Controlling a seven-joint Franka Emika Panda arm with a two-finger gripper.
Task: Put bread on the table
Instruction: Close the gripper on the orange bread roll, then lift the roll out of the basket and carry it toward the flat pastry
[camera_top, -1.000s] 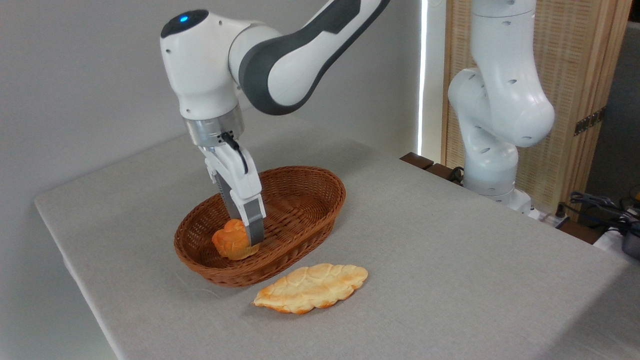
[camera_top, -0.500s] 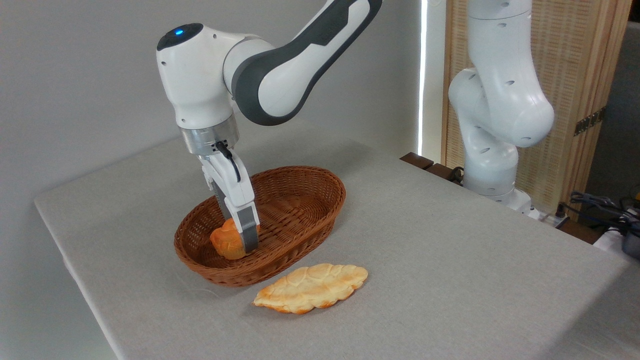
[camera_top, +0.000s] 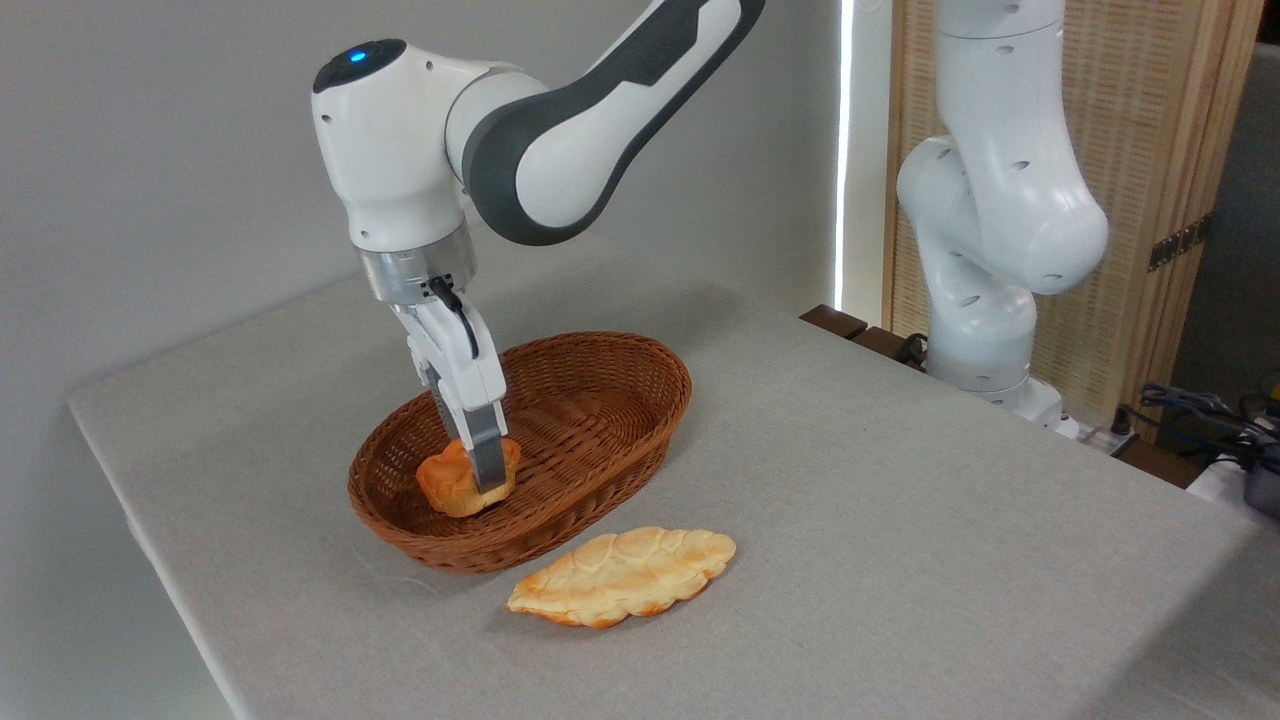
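Grey-clothed tabletop (camera_top: 850, 520) carries a basket (camera_top: 610, 420); inside its near-left end, the end effector (camera_top: 478, 478) clenches the bread (camera_top: 455, 482), still low in the basket, not yet lifted.

the arm (camera_top: 560, 110) is glossy white with rounded, swollen joints and dark grey panels along the upper link, and small dark screw holes dot the shells. the end joint carries a black cap with a small blue light (camera_top: 358, 55), and below it sits a ribbed silver metal ring (camera_top: 415, 272) from which a thin black cable (camera_top: 462, 318) loops down. the gripper (camera_top: 480, 470) has a white body that narrows into flat grey fingers (camera_top: 486, 455), and the thick white base column (camera_top: 985, 200) stands at the right.
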